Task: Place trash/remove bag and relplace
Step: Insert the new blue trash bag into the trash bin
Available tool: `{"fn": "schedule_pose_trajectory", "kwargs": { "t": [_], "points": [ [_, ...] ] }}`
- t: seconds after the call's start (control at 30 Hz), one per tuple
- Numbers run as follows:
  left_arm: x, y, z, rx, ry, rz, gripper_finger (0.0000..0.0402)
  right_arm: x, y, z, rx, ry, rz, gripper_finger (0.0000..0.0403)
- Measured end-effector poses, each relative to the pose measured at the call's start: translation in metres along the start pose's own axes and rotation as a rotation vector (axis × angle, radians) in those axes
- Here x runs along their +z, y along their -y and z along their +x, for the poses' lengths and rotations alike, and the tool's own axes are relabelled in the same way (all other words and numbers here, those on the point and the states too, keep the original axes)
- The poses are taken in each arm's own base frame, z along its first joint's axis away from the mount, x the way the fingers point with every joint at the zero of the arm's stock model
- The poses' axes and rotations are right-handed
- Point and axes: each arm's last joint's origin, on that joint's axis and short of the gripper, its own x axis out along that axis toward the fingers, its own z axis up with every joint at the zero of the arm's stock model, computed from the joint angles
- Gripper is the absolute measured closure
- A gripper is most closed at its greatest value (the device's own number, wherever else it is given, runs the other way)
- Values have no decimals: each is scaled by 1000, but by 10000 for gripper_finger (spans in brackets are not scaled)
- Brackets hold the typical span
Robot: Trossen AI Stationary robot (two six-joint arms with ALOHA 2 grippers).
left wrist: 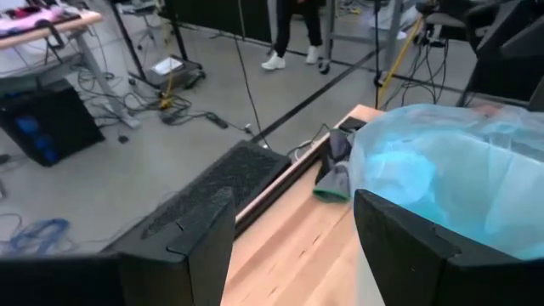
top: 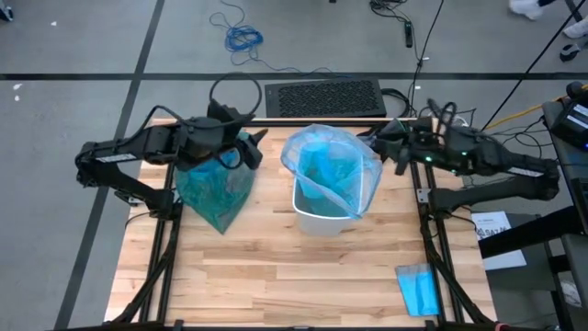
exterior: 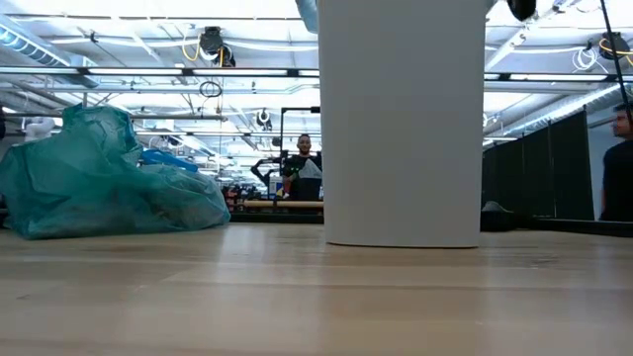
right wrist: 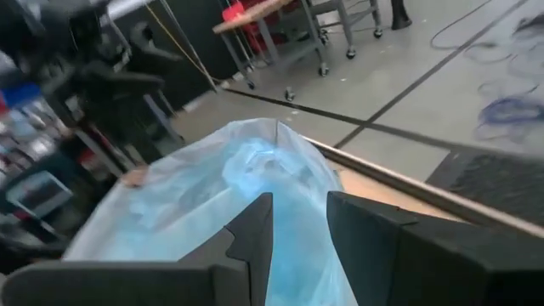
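1. Standing near the middle of the wooden table, a white bin is lined with a pale sky-blue plastic bag whose loose top billows out above and around the rim.
2. Lying on the table to the left of the bin and apart from it, the teal-green bag is bunched into a crumpled heap; the low view shows it resting on the tabletop with wrinkled folds, and whatever is inside cannot be made out.
3. The left gripper hangs above the top edge of the teal-green bag, its fingers spread wide with nothing between them.
4. The right gripper sits at the far right edge of the sky-blue liner; its fingers stand a little apart, with liner plastic showing beyond the gap, and whether they pinch it cannot be told.
5. A small flat folded blue sheet lies near the table's front right corner, well apart from the bin.
6. Behind the table's far edge lies a black perforated mat, with a coiled blue cable farther out on the floor.
7. A dark cloth lies by the far table edge close to the liner.
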Motion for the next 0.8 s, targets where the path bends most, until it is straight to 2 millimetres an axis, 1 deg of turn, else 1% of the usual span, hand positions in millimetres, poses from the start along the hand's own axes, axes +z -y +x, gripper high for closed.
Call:
{"fn": "schedule_pose_trajectory", "kwargs": {
  "t": [0.13,0.23,0.33,0.4,0.5,0.6,0.67,0.8],
  "points": [
    [0,-5,1,-8,-8,23,167,7,-8,19,-44,-18,-115,298],
    [0,-6,3,-16,-14,23,167,12,-10,31,-78,-22,-149,298],
    [1,-9,8,-43,-27,35,167,11,-9,42,-95,-49,-160,298],
    [1,-14,13,-107,-46,18,167,10,-8,49,-70,-85,-158,298],
    [1,-23,27,-216,-91,-30,167,9,-4,59,-39,-133,-154,298],
    [0,-28,42,-248,-118,-22,167,8,-1,67,-22,-167,-165,298],
    [3,-29,49,-297,-86,-6,167,7,0,72,-19,-176,-172,298],
    [13,-25,58,-501,10,-22,167,5,0,78,7,-209,-170,298]
  ]
}}
